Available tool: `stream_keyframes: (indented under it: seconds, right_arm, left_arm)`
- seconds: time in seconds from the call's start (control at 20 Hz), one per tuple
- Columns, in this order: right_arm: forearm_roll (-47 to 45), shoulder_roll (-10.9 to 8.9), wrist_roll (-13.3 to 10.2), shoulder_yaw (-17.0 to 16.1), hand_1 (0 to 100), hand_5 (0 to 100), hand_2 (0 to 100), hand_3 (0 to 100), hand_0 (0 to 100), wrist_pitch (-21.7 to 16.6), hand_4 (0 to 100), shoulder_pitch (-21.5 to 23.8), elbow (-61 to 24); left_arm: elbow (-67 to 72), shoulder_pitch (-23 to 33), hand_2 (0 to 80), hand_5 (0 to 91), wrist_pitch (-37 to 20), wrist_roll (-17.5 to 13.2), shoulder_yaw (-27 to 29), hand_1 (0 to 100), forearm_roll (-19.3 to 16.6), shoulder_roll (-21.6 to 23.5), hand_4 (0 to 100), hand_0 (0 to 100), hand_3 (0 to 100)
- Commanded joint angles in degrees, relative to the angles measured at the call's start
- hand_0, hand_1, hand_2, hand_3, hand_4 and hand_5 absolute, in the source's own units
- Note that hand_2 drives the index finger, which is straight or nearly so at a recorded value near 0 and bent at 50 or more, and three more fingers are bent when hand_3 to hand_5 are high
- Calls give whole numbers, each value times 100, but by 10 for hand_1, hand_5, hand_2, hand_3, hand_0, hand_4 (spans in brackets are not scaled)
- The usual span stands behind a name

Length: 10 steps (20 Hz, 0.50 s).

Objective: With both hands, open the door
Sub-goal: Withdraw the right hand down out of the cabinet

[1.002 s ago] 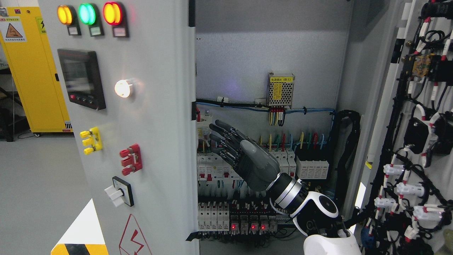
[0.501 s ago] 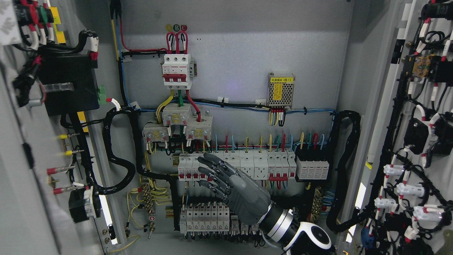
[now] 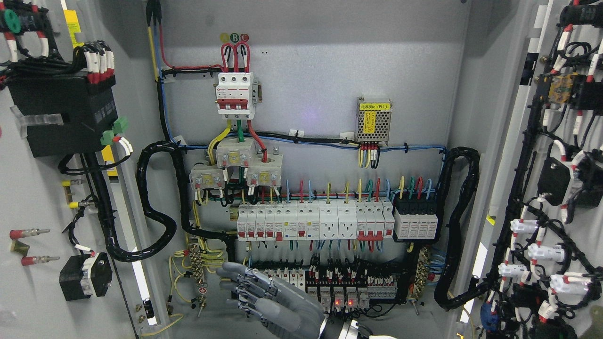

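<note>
With both doors swung wide, the left door [image 3: 42, 188] and the right door [image 3: 556, 188] flank the far cabinet [image 3: 306, 84], so I judge the opening done. My right hand [image 3: 271, 301] hangs low and near, fingers spread, holding nothing (my left is out of sight). Breakers [image 3: 311, 221] and cables [image 3: 155, 202] lie close behind it.

Cabinet backplate [image 3: 320, 75] bearing breaker rows [image 3: 311, 221].
</note>
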Motion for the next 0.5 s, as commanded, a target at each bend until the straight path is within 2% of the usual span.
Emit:
stream_keyframes:
  seconds: [0.0,0.1,0.2,0.3,0.45]
  right_arm:
    - [163,183,-13,1408,500,0,40,0,0,19,0,57,-266]
    - [93,219,-22,1663,500,0,40,0,0,27,0,57,-266]
    - [-100,227,-188,1839,500,0,40,0,0,45,0,57,-258]
    - [-145,227,-347,1857,500,0,40,0,0,36,0,75,-266]
    - [-163,228,-365,1936,500,0,40,0,0,10,0,84,-284]
  left_arm:
    - [132,35,0,0,3,26,2,556,0,-60,0,120,0]
    - [132,26,0,0,3,26,2,556,0,-60,0,120,0]
    - [141,26,0,0,3,26,2,556,0,-69,0,120,0]
    - [132,26,0,0,3,26,2,556,0,-69,0,120,0]
    - [132,35,0,0,3,26,2,556,0,-69,0,120,0]
